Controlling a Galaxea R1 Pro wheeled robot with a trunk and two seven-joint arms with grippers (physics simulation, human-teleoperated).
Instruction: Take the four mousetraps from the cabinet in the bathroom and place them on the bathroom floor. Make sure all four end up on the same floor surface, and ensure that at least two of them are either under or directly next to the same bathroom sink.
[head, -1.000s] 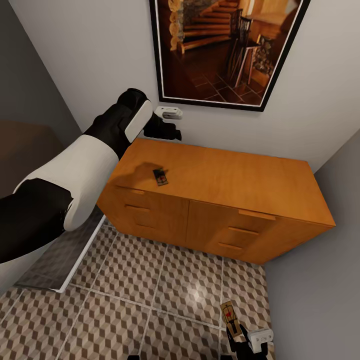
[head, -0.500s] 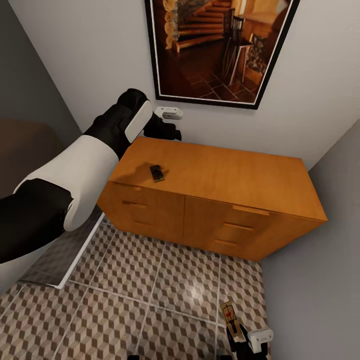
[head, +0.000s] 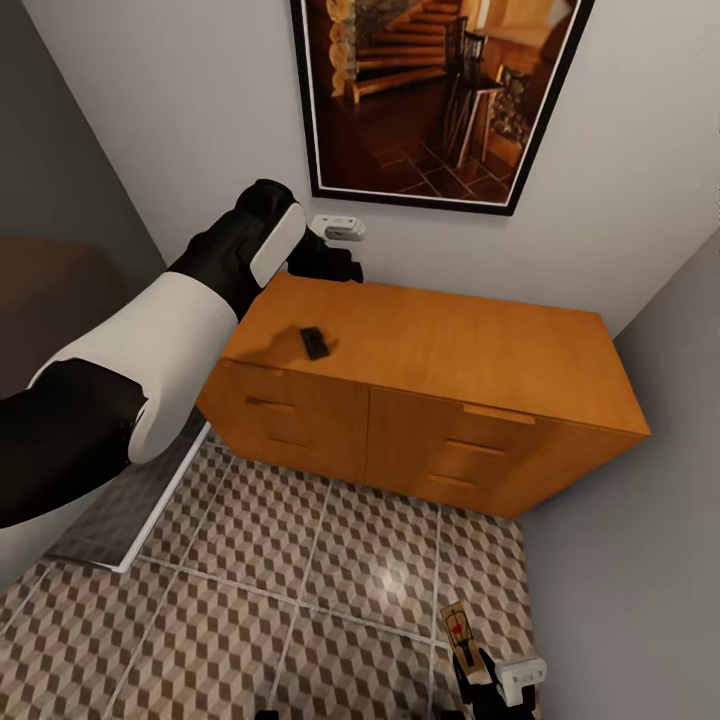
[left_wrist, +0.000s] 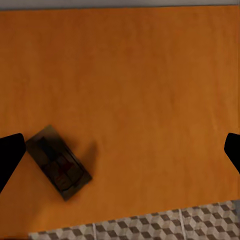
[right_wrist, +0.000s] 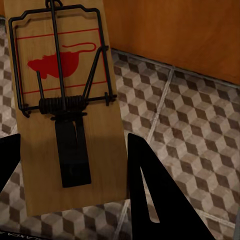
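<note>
Left claw (head: 335, 262), fingers spread wide and empty, hovers above the back left corner of the cabinet (head: 450, 350); one mousetrap (head: 315, 343) lies on the cabinet top, below and just in front of it, off-centre toward one finger in the left wrist view. Right claw (head: 478, 675), low at right, grips a second mousetrap (head: 459, 628) over the tiled floor (head: 250, 580). No trap rests on the floor in these views, so placing appears scarcely begun.

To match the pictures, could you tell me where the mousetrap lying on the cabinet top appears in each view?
Head view: mousetrap on the cabinet top, toward its left end.
Left wrist view: the same trap on the orange top.
Right wrist view: not that trap.
Shared landmark: the orange cabinet top.
</note>
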